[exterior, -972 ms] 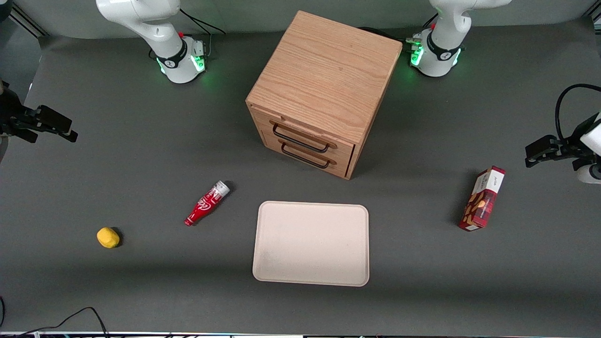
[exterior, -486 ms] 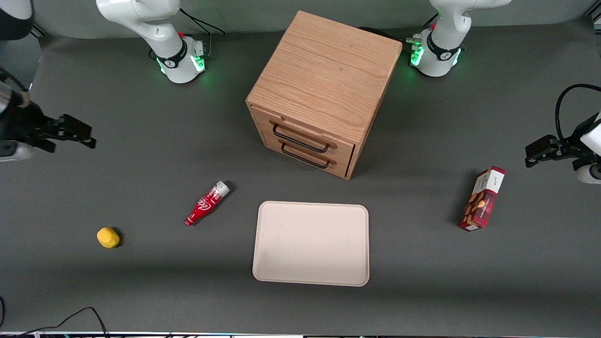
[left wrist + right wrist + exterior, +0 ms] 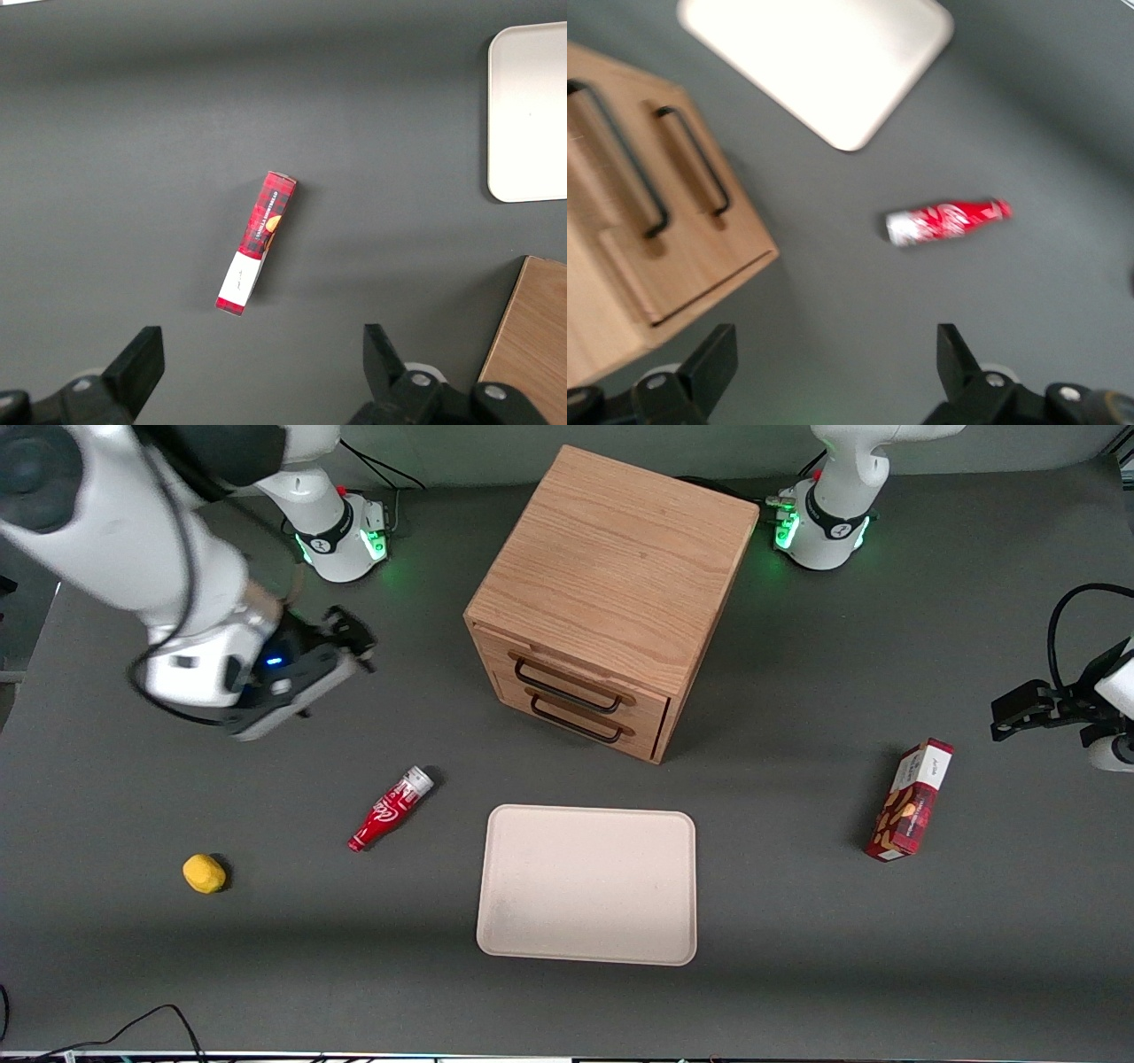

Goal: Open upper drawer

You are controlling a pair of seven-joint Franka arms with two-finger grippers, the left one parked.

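Observation:
The wooden cabinet stands mid-table. Its upper drawer has a thin black wire handle and sits flush with the front, shut, just above the like-handled lower drawer. My right gripper hangs above the table toward the working arm's end, well apart from the cabinet front, open and empty. In the right wrist view the gripper has its fingers spread wide over bare table, with the upper drawer's handle and the cabinet in view.
A white tray lies nearer the front camera than the cabinet. A red bottle lies beside the tray, and a yellow lump lies farther toward the working arm's end. A red box lies toward the parked arm's end.
My right arm has swung in from the table's edge toward the cabinet and now hangs over the table, farther from the front camera than the red bottle. The drawer has not moved.

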